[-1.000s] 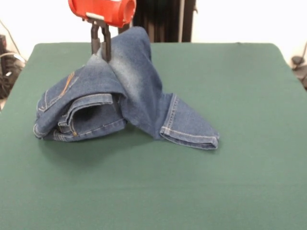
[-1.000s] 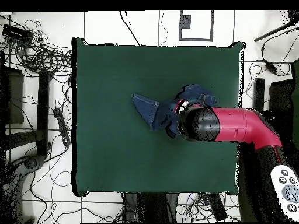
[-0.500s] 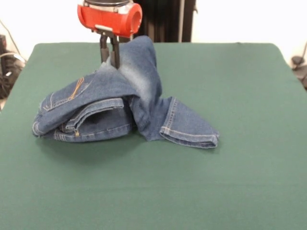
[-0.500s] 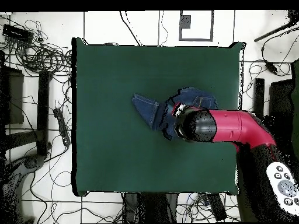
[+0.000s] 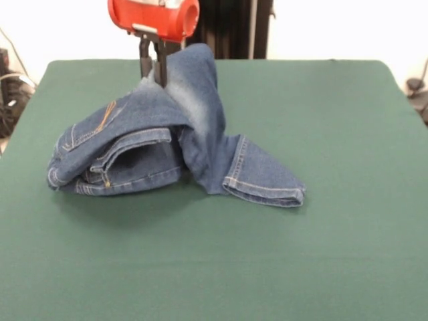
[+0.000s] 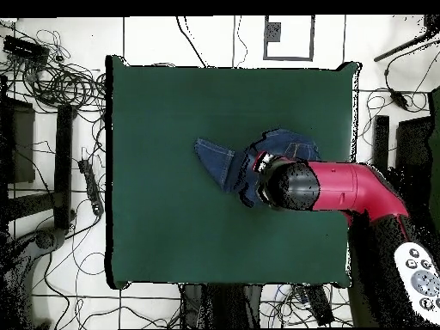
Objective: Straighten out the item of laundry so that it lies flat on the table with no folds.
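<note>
A fold of the child-size denim jeans [image 5: 167,134] is pinched by the closed gripper [image 5: 152,72] and held raised. Below the gripper, the remainder is heaped on the green worktop [image 5: 267,267], one leg cuff trailing away from it.

The small blue denim jeans [image 5: 167,144] show a faded whitish patch on the raised fold, orange stitching on the left part and pale seam stitching along the right hem. The large rectangular felt-like table [image 5: 267,261] is uniformly dark green. The robot arm's cylindrical housing [image 5: 154,17] is red; the black gripper [image 5: 152,67] extends below it.
</note>
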Robot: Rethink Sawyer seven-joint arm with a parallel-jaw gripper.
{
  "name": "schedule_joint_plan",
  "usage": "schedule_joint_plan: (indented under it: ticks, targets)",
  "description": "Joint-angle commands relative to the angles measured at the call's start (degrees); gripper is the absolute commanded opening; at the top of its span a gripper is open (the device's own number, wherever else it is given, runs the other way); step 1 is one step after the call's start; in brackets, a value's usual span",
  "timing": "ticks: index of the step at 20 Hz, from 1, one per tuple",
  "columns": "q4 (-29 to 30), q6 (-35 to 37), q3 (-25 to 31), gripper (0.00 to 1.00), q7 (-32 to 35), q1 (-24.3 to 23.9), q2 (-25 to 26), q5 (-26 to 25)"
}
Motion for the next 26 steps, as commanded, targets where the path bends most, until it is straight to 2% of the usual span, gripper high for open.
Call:
schedule_joint_plan:
  ticks: [1, 11, 26]
  targets:
    - [-3.25, 13.64, 6.29, 0.00, -11.76, 3.81, -2.55, 2.48]
    - [-8.06, 20.81, 5.89, 0.00, -8.66, 4.56, -3.16, 4.95]
    - [-8.96, 21.46, 5.18, 0.00, -7.81, 4.98, -2.79, 6.10]
